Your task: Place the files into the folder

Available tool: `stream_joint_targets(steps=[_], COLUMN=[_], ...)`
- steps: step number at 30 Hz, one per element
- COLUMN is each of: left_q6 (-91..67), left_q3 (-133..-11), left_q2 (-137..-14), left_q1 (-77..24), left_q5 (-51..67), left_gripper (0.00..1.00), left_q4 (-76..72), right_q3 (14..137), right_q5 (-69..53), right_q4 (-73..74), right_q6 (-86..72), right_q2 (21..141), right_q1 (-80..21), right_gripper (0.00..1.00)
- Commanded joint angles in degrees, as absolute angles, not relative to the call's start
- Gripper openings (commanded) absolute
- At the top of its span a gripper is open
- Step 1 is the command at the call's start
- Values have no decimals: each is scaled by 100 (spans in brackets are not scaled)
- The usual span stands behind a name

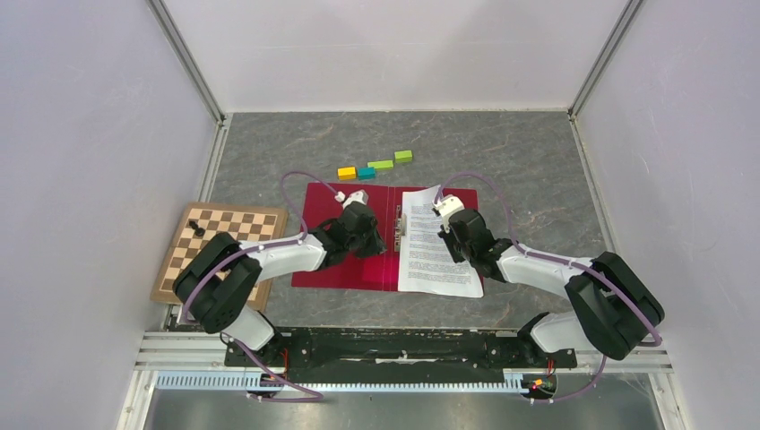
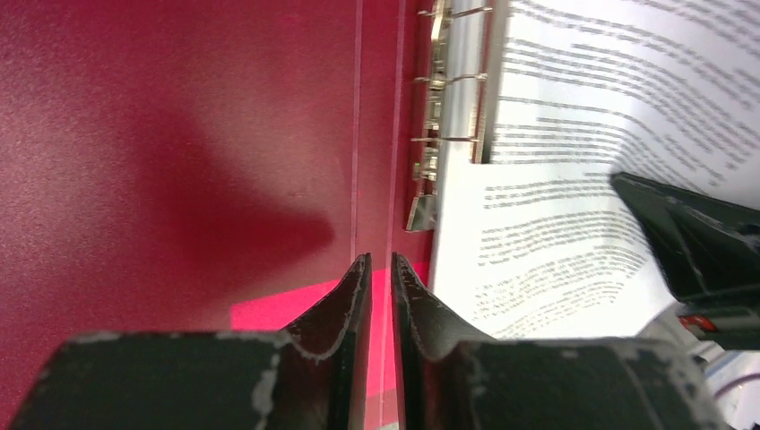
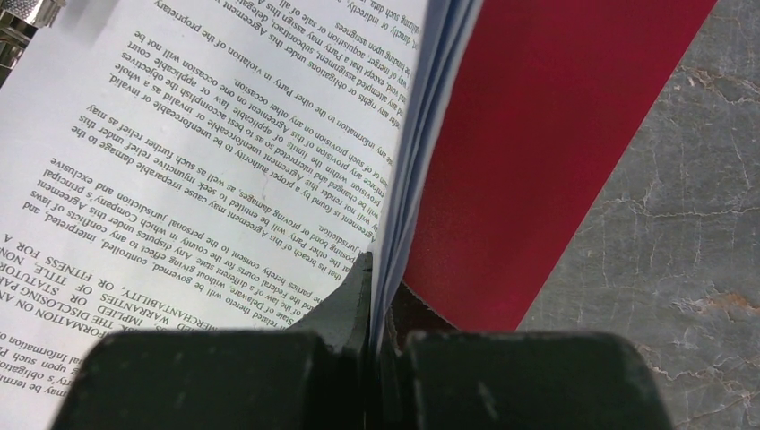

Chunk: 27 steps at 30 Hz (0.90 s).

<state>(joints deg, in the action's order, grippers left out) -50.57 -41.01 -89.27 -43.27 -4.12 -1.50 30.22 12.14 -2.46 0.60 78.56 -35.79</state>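
White files (image 3: 179,161), pinched tight in right hand (image 3: 378,278)

I see folder (image 1: 345,276) open mid-frame on bench (image 1: 520,152), files (image 1: 430,260) on its right half, chessboard (image 1: 233,228) left, blocks (image 1: 375,166) behind.

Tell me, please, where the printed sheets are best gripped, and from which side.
Pinch the files at their free right edge, from the right: it curls up off the folder, where the right claw grips it, while the left edge lies by the metal clip.
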Motion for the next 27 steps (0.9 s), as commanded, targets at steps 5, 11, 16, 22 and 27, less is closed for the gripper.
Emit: stream_joint_targets(steps=[5,11,16,22,27], left_q6=[-4599,-4712,-4841,-5007,-5243], left_q3=[-4671,-4859,-4945,-5018,-4969], left_q2=[-8624,-9059,-9408,-9885,-10127], left_q1=[-4588,-4844,-4952,-5010,-5036], left_q5=[237,412,458,271,21], left_gripper=[19,11,4,2,2], left_q4=[-76,-207,-355,-369,-260], right_q3=[3295,3349,3340,3340,3357], right_q5=[1296,1279,1280,1273,1309], right_q4=[-330,-325,-325,-338,-325], right_q6=[9,9,9,-70,-141], right_q2=[7923,7958,7968,7964,7966], right_q1=[-3605,-3604,-3604,-3602,-3603], right_gripper=[0,0,0,0,0])
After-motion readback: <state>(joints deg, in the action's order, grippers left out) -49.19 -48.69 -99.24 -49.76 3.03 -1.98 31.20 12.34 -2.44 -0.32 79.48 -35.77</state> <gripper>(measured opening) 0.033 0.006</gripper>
